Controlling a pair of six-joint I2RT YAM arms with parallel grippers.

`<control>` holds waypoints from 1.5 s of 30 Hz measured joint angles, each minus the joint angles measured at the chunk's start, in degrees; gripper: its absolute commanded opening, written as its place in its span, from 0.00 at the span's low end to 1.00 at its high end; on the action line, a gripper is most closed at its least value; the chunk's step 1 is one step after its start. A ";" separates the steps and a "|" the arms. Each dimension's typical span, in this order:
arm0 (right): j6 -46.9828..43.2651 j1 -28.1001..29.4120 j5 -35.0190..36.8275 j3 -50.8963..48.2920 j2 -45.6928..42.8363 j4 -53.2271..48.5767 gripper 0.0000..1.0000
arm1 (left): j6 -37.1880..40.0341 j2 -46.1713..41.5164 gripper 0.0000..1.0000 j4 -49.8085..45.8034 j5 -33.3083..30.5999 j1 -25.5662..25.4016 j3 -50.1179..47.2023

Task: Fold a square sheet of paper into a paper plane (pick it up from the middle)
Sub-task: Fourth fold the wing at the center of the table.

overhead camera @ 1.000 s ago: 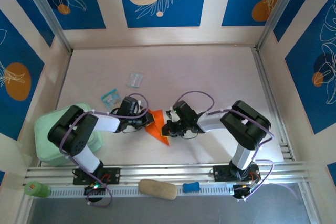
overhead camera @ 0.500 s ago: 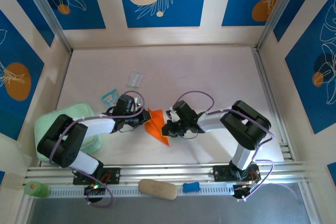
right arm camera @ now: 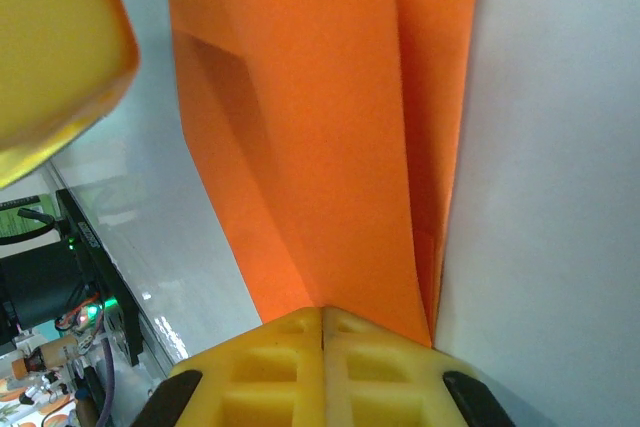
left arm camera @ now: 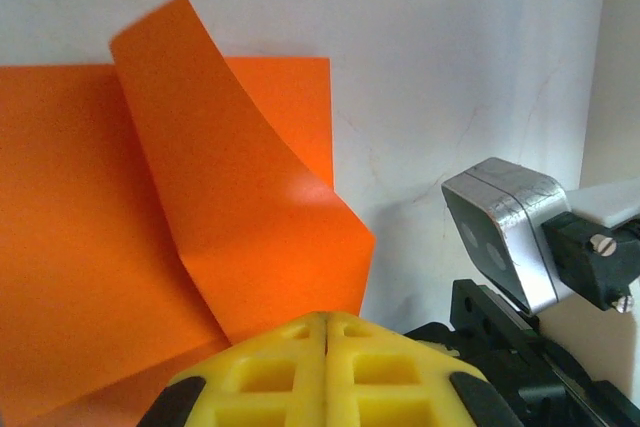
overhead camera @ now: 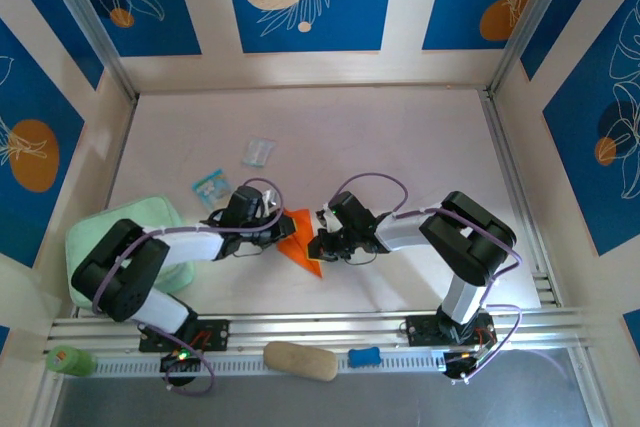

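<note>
The square sheet of paper [overhead camera: 300, 237] is bright orange and partly folded into a pointed shape, lying on the white table between my two grippers. My left gripper [overhead camera: 283, 233] is shut, its yellow fingertips against the sheet's left side. In the left wrist view the sheet [left arm camera: 120, 247] has a flap curled up just beyond the shut left gripper [left arm camera: 327, 317]. My right gripper [overhead camera: 317, 244] is shut too, tips resting on the sheet's right edge. The right wrist view has the creased sheet [right arm camera: 330, 147] running away from the right gripper [right arm camera: 323, 310]. The sheet sits between each pair of fingers.
A blue-and-white packet [overhead camera: 210, 185] and a clear wrapper [overhead camera: 258, 152] lie behind the left arm. A mint green pad [overhead camera: 90, 247] sits at the left wall. On the front rail are a beige block [overhead camera: 300, 360], a small blue piece [overhead camera: 364, 356] and a green bottle [overhead camera: 62, 359].
My left arm has dropped its elbow and stretched out, bringing its shut gripper a little up with the paper. The right arm has stayed put.
</note>
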 measured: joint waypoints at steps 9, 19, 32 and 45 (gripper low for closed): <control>0.00 0.02 0.07 0.02 -0.04 -0.07 0.00 | -1.29 4.52 0.01 4.90 0.31 -2.89 -0.04; 0.02 0.13 0.22 -0.02 -0.11 -0.20 0.00 | -2.73 10.10 0.00 9.70 1.55 -2.08 0.28; 0.00 0.13 0.22 -0.04 -0.11 -0.17 0.00 | -0.66 12.28 0.00 5.16 2.19 4.20 5.16; -0.24 0.13 0.20 -0.04 -0.11 -0.20 0.00 | 1.64 15.93 0.00 3.17 1.92 10.45 10.86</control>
